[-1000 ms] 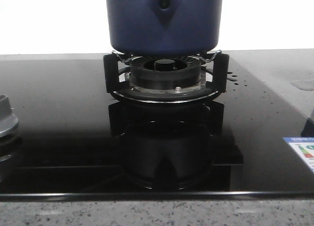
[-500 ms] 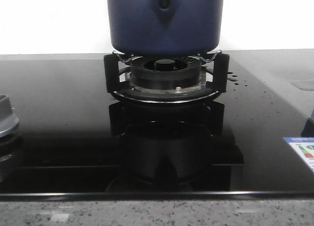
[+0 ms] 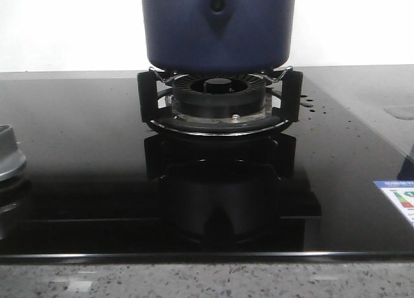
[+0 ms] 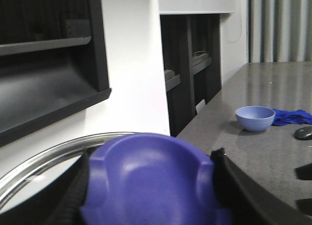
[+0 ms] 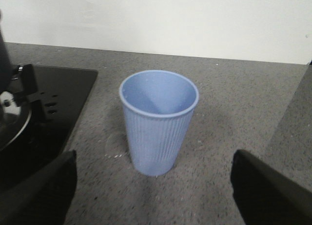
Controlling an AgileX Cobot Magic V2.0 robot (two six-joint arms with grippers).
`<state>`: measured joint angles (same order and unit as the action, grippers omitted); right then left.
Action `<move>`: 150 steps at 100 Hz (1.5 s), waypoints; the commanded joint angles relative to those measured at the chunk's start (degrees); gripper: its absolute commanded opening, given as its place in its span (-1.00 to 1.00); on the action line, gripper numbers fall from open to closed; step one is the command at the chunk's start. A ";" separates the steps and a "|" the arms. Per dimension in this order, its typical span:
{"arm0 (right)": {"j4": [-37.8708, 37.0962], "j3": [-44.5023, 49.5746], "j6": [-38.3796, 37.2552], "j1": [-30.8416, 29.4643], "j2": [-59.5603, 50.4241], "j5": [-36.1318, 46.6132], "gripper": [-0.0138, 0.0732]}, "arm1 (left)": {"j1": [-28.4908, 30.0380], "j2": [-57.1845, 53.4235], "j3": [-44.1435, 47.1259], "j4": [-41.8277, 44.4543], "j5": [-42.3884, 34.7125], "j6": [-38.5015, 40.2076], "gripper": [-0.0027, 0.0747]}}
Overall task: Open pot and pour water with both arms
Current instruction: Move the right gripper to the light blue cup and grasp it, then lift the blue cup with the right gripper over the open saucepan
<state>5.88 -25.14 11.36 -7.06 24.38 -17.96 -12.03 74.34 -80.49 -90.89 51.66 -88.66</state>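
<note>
Left gripper (image 4: pixel 151 195) has its black fingers closed on a purple-blue rounded handle (image 4: pixel 146 181) beside a shiny metal rim (image 4: pixel 44 159). Right gripper (image 5: pixel 153 191) stands wide apart, grasping nothing, before a light blue ribbed plastic cup (image 5: pixel 158 122) on the grey counter (image 5: pixel 234 112). On the black burner grate (image 3: pixel 217 101), near the far edge of the glass hob (image 3: pixel 77 156), sits the dark navy-blue cylindrical pot (image 3: pixel 218 26).

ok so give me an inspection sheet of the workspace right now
surface: black glass hob, water droplets beside the burner; grey speckled counter
job's things: dark navy cylindrical pot on black burner trivet; light blue ribbed cup upright on the counter
clutter: light blue bowl, blue cloth
grippers: left end effector shut on blue lid knob; right end effector open, empty
cables: possibly one thin wire on the far wall
surroundings: dark shelving, white wall
</note>
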 commanded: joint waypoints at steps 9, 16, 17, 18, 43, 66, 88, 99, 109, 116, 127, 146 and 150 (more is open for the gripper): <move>-0.68 1.44 0.47 -0.01 9.30 18.80 0.68 | 0.06 -2.68 -2.03 -3.49 0.03 0.60 -0.30; -0.68 1.85 0.47 -0.01 13.67 22.86 0.68 | 0.06 -2.68 -2.03 -3.49 0.03 0.60 -0.30; -0.68 1.98 0.47 -0.01 14.12 23.35 0.68 | 0.06 -2.68 -2.03 -3.49 0.03 0.60 -0.30; -0.68 1.96 0.47 -0.01 15.00 24.39 0.68 | 0.06 -2.68 -2.03 -3.49 0.03 0.60 -0.30; -0.58 2.01 -2.45 -0.01 29.57 39.75 0.68 | 0.06 -2.47 -2.03 -3.31 0.03 0.60 -0.30; -0.68 2.01 -6.59 0.98 37.88 46.90 0.68 | 0.06 -2.38 -2.03 -3.00 0.03 0.60 -0.30; -0.68 2.01 -6.59 4.85 42.12 53.60 0.68 | 0.06 -2.38 -1.90 -2.37 0.03 0.60 -0.30; -0.68 2.01 -6.59 4.96 45.42 56.64 0.68 | 0.06 -2.38 -1.90 -2.37 0.03 0.60 -0.30; -0.68 2.01 -6.59 4.96 47.96 61.16 0.67 | 0.06 -2.38 -1.90 -2.37 0.03 0.60 -0.30; -0.68 2.01 -6.59 4.96 49.42 64.70 0.63 | 0.06 -2.38 -1.90 -2.37 0.29 0.60 -0.30; -0.68 1.80 -6.59 4.96 50.96 67.46 0.50 | 0.06 -2.38 -1.90 -2.37 1.03 0.60 -0.30; -0.68 1.37 -6.59 4.96 51.43 68.37 0.08 | 0.06 -2.38 -1.90 -2.29 1.31 0.63 -0.30; -0.68 1.37 -6.59 4.96 51.43 68.79 0.03 | 0.06 -2.38 -1.90 -2.29 1.31 0.63 -0.30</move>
<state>5.66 -21.85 4.65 -2.36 76.97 44.20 -12.03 73.59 -80.49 -88.05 53.32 -88.56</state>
